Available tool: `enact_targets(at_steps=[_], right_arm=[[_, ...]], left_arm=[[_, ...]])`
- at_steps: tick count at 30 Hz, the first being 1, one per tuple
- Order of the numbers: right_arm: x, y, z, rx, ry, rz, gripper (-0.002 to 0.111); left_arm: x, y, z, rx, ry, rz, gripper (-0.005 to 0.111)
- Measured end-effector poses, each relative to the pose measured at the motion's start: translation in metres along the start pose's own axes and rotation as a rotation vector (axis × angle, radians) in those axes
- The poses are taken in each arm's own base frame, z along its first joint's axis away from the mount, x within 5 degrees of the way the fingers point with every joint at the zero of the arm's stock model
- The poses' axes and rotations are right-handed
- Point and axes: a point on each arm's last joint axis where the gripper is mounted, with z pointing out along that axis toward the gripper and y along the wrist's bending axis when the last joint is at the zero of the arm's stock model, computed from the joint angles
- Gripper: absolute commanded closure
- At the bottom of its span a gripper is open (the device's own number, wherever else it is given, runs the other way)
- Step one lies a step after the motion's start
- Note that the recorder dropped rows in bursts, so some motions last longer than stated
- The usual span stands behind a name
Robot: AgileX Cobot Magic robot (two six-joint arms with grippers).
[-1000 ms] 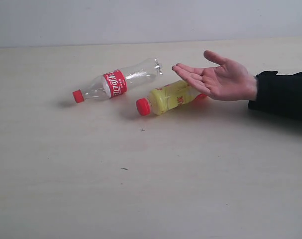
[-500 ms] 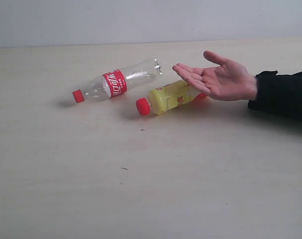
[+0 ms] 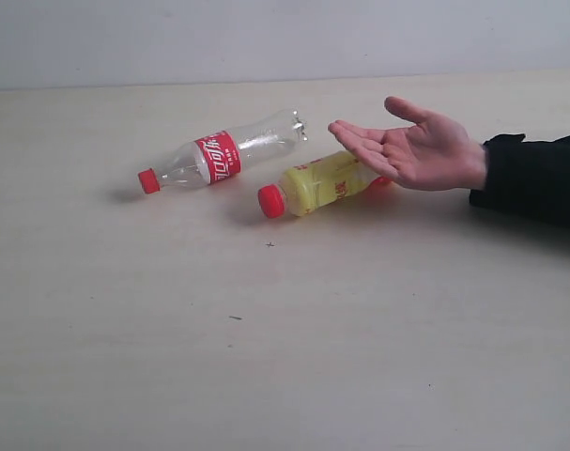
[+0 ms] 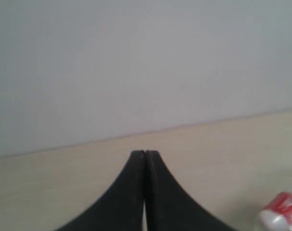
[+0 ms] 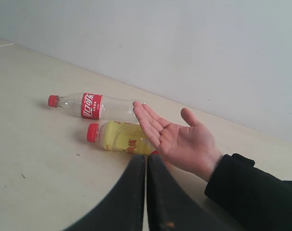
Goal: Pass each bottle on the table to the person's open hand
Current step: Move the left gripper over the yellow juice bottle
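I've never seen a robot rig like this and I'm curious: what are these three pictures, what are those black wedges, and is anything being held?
This is a two-armed robot. Each arm ends in a gripper, with a small camera on its wrist. One picture comes from a separate camera looking across the table; no arm shows in it. The other two look along the arms: the black wedges are the left gripper and the right gripper, both shut and holding nothing. Two bottles lie on their sides on the table: a clear bottle with red cap and label, and a yellow bottle with a red cap. A person's open hand, palm up, is close by the yellow bottle.
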Motion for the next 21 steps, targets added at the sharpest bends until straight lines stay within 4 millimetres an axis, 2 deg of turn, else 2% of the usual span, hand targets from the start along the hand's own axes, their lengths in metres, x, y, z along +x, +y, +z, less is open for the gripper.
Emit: enact_targets(at_steps=[1,5,7,9,12,15,21], right_arm=[[0.0,0.0,0.0,0.0,0.0,0.0,0.106],[0.0,0.0,0.0,0.0,0.0,0.0,0.106],[0.0,0.0,0.0,0.0,0.0,0.0,0.106],[0.0,0.0,0.0,0.0,0.0,0.0,0.106],[0.0,0.0,0.0,0.0,0.0,0.0,0.106],[0.0,0.0,0.0,0.0,0.0,0.0,0.106],[0.0,0.0,0.0,0.0,0.0,0.0,0.106]], left_arm=[[-0.006,0.003,0.007,-0.024,0.038,0.034,0.107],[-0.011,0.012,0.04,-0.098,0.307,0.166,0.107],[-0.01,0.011,0.052,-0.071,0.425,0.238,0.107],[-0.004,0.005,0.065,0.028,0.537,0.322,0.107],[0.005,-0.014,0.077,0.263,0.601,0.471,0.107],[0.013,-0.042,0.088,0.471,0.562,0.544,0.107],[0.019,-0.098,0.105,0.625,0.415,0.628,0.107]])
